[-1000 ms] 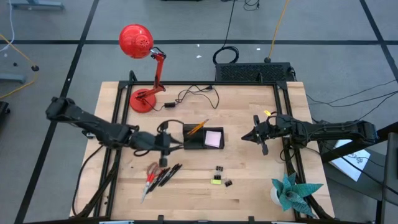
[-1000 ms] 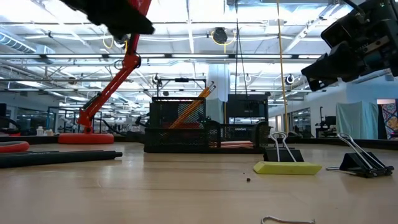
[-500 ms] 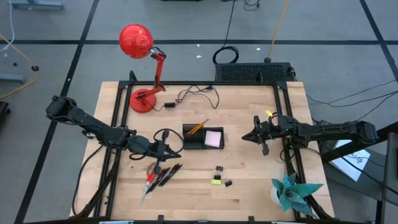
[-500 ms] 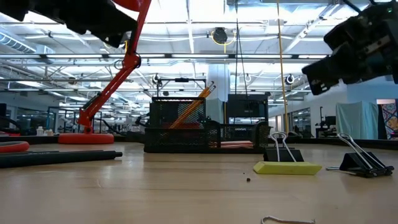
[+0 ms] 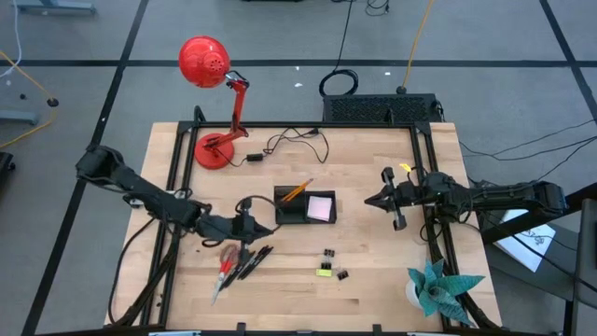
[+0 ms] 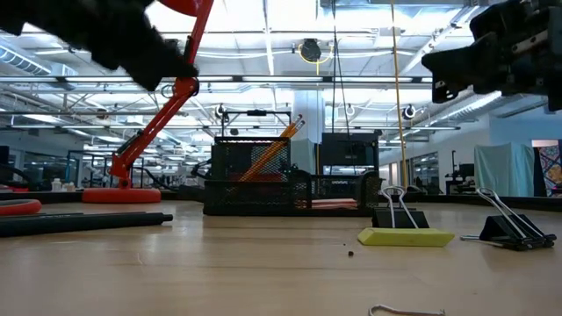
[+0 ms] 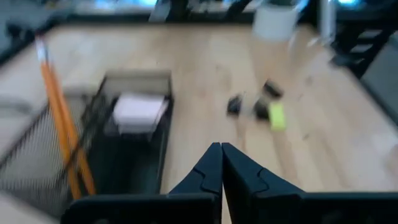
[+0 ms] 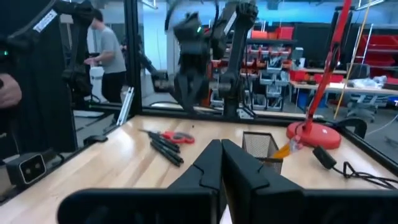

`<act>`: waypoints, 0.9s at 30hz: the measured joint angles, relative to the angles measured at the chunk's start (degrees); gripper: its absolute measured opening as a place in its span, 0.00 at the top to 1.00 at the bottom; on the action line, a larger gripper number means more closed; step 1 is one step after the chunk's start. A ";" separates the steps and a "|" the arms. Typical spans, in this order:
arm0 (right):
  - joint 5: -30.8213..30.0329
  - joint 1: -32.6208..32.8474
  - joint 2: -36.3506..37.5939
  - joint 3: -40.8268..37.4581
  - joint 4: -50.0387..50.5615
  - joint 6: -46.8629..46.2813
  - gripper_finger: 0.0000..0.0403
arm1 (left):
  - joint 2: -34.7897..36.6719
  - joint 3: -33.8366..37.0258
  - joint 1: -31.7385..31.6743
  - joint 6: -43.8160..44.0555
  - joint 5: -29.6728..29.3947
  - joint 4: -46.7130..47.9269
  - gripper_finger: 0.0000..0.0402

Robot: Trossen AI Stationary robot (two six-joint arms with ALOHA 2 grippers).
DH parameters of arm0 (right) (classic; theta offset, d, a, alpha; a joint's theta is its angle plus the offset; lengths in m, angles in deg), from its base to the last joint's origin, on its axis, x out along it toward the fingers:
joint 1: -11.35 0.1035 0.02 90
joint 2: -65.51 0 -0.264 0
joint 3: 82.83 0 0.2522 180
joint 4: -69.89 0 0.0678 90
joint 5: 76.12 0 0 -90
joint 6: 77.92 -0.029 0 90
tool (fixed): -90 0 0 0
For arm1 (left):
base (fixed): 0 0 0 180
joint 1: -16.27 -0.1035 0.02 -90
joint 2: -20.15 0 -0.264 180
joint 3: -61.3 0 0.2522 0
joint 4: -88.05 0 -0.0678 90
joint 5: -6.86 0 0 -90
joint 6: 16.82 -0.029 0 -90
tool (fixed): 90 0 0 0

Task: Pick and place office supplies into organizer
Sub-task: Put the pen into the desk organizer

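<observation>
Since a second ago the left gripper [image 5: 265,230] has been pulled back from beside the organizer [image 5: 304,205] toward the near-left and lowered, with its fingers [image 7: 211,171] brought together, nothing seen between them; the right gripper [image 5: 370,201] has barely been shifted, and no supply has been moved. Nearest the front edge, the red-handled scissors [image 5: 226,262] and the black pens [image 5: 254,262] are laid together at near-left, just under and slightly nearer than the left gripper, no contact seen. To their right the yellow-green piece [image 5: 324,271] is set beside the binder clips [image 5: 329,255], all loose on the table [image 5: 373,252]. The teal paper plant [image 5: 436,287] is stood at the near-right corner. Mid-table, the organizer is seen with orange pencils [image 5: 296,190] leaning in its taller left compartment and the pale sticky-note pad [image 5: 320,208] flat in its low right section. The right gripper is held above the table, well right of the organizer, pinched closed and empty. At far-left the red desk lamp [image 5: 213,149] is stood.
</observation>
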 joint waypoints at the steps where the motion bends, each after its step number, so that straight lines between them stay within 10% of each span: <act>1: -0.14 0.00 -0.04 0.00 -0.56 0.00 0.99 | -0.86 0.00 0.72 2.74 -1.12 1.47 0.99; 14: -9.53 0.02 -0.02 -0.04 -1.57 -0.04 0.99 | -6.99 0.04 13.27 27.94 -18.39 9.92 0.97; 21: -9.30 0.02 -0.02 -0.07 -1.50 -0.36 0.99 | -12.18 -5.85 11.38 28.37 -9.88 10.10 0.91; 27: -9.25 0.01 -0.02 -0.07 -1.61 -4.67 0.99 | -18.48 -15.23 10.73 23.29 -5.98 21.68 0.66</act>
